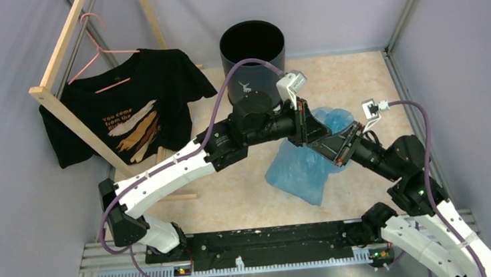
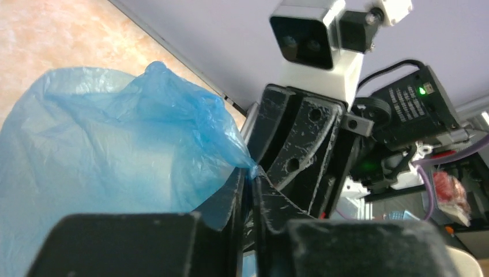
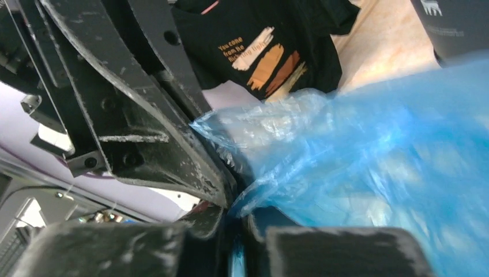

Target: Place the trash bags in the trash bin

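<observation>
The light-blue trash bag (image 1: 304, 163) hangs above the table's middle, held up between both grippers. My left gripper (image 1: 311, 133) is shut on the bag's upper edge; the left wrist view shows the plastic (image 2: 115, 138) pinched at the fingertips (image 2: 252, 173). My right gripper (image 1: 337, 145) is shut on the bag right beside it; the right wrist view shows the bag (image 3: 369, 161) pinched at its tips (image 3: 233, 202). The two grippers nearly touch. The dark round trash bin (image 1: 253, 61) with the white deer logo stands open at the back, behind the left arm.
A black T-shirt (image 1: 129, 108) hangs on a pink hanger on a wooden rack (image 1: 63, 81) at the back left. Grey walls close in the table on both sides and behind. The bin's side also shows in the right wrist view (image 3: 455, 23).
</observation>
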`<control>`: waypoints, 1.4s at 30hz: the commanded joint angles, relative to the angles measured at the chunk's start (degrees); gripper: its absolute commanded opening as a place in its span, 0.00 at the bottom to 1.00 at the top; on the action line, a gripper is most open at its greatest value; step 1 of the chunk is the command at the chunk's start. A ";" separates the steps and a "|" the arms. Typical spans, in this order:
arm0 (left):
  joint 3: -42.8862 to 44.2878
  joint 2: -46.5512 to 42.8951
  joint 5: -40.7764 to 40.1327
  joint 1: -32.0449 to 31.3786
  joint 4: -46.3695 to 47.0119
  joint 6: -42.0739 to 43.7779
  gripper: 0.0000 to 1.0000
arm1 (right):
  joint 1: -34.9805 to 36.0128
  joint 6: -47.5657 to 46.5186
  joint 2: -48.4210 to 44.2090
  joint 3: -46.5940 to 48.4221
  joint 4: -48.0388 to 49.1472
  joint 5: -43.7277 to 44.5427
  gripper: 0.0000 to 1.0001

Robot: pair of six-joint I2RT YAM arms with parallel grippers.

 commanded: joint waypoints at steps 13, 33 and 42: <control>8.85 -1.12 -39.86 2.82 -13.91 28.25 0.99 | 0.43 -9.82 -21.31 8.07 -25.76 23.32 0.00; 46.42 37.60 -15.81 26.35 -16.15 46.92 0.98 | 0.37 -18.47 -13.55 20.09 -38.88 23.58 0.00; 45.49 40.89 -10.82 27.31 -16.03 48.68 0.81 | 0.43 -19.43 -8.70 17.10 -37.97 15.80 0.00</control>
